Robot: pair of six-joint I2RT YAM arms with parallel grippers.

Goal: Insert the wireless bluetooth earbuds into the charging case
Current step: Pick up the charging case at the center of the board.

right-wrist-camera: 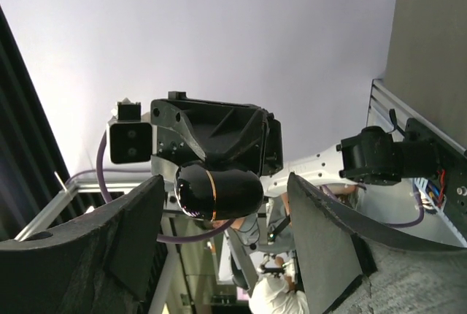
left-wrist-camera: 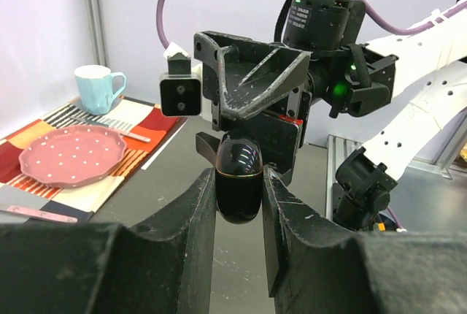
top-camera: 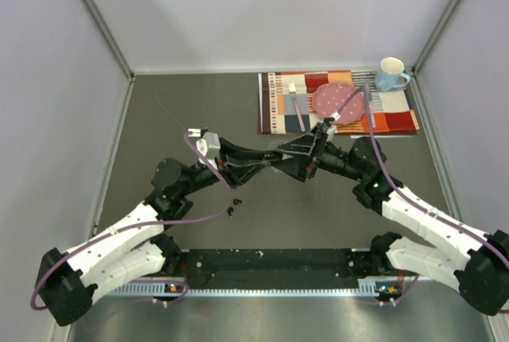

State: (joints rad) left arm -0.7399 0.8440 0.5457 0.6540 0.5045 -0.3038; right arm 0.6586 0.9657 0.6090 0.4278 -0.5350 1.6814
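**One Case, Two Arms, a Small Table Setting**

Two arms are reaching over the table (top-camera: 199, 111): the left arm (top-camera: 135, 227) and the right arm (top-camera: 421, 215). Each is carrying one gripper, the left gripper (left-wrist-camera: 239, 186) and the right gripper (right-wrist-camera: 225, 182). One black charging case (left-wrist-camera: 239, 179) is showing. Two tiny dark specks (top-camera: 230, 211) are lying by the left arm, too small to identify. One striped placemat (top-camera: 278, 107) is bearing one pink plate (top-camera: 328, 97), one pale blue mug (top-camera: 390, 74) is standing at its corner, and two utensils are lying there, one utensil on each side of the plate (top-camera: 350, 106).
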